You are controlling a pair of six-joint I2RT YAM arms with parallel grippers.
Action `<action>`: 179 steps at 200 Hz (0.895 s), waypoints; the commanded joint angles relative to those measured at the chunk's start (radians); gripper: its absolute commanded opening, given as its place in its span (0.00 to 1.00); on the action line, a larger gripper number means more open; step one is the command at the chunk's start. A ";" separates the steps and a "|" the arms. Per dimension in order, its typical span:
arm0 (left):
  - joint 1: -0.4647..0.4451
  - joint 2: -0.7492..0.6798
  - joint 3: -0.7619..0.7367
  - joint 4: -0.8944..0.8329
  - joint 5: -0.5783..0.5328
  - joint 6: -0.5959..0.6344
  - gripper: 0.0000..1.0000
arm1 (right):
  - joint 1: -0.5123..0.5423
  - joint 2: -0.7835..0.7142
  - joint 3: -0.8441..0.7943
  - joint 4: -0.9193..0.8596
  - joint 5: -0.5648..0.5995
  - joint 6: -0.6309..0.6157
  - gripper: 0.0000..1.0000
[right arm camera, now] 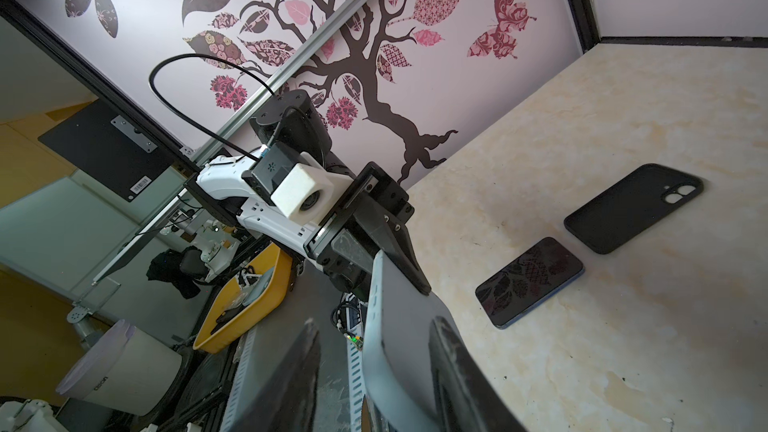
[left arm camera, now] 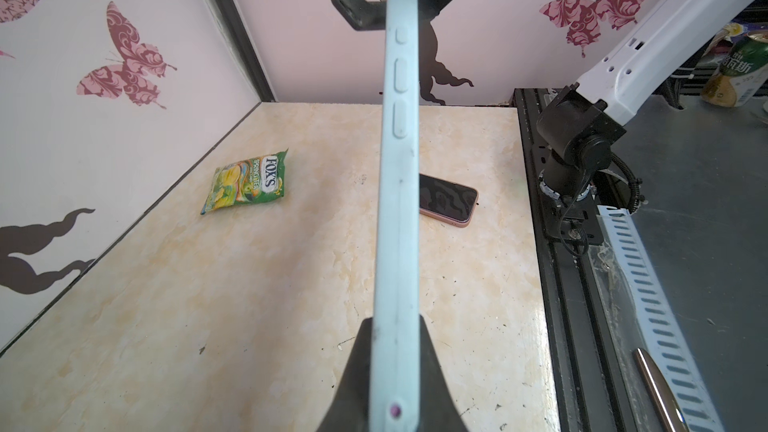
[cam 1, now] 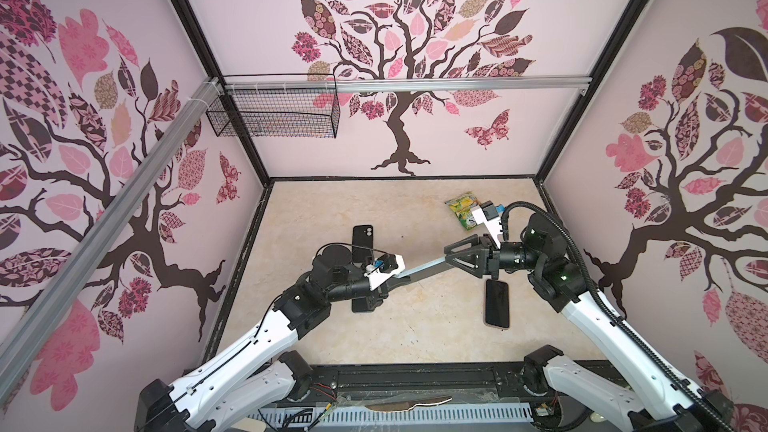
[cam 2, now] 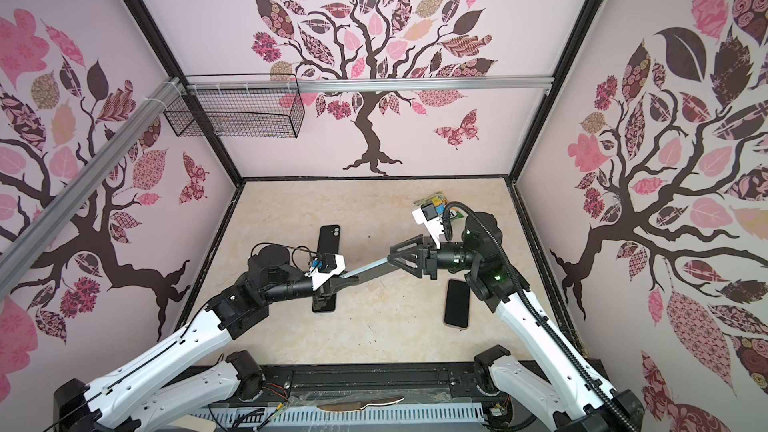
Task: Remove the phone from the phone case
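Left hand [cam 1: 398,280] clamped shut; right hand [cam 1: 449,254] points straight at it from well apart, jaws standing parted

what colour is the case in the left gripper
Pale blue. The phone case shows best in the left wrist view, seen edge-on.

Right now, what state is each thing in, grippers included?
light blue case: held in the air between both grippers
left gripper: shut on the light blue case
right gripper: open, jaws straddling the case's other end
black case: lying flat, empty
blue-edged phone: flat, face up, screen dark
pink-edged phone: flat, face up, screen dark
snack packet: lying flat
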 commanded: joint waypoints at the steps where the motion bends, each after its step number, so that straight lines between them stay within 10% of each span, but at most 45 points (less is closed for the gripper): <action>1: 0.006 -0.004 0.083 0.093 -0.008 -0.051 0.00 | 0.018 -0.015 0.026 -0.049 -0.048 -0.033 0.46; 179: -0.013 -0.030 0.089 0.154 -0.029 0.024 0.00 | 0.020 0.017 0.043 -0.180 0.070 -0.031 0.27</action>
